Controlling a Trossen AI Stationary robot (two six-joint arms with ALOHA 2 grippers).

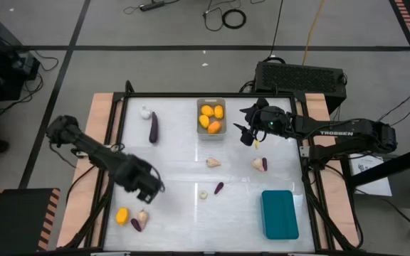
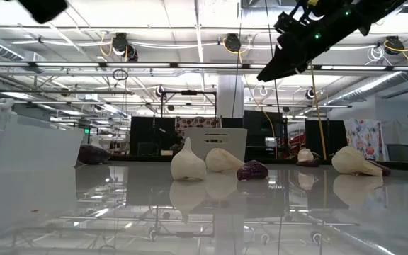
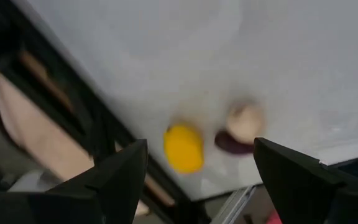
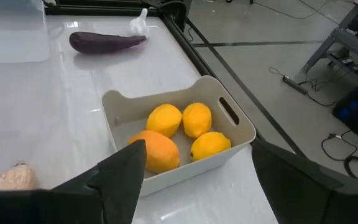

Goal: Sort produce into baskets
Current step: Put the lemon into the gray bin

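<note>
Nearest you, your left claw [image 1: 146, 186] hovers wide open, empty, above a yellow fruit [image 1: 122, 215], well short of the grey basket [image 1: 211, 118]. Beside that basket, the right claw [image 1: 250, 133] gapes empty. Descending off-centre risks knocking the fruit off the bench [image 1: 184, 163]

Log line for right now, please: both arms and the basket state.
left gripper: open, above yellow fruit | right gripper: open, empty, beside grey basket | basket: four yellow-orange fruits
</note>
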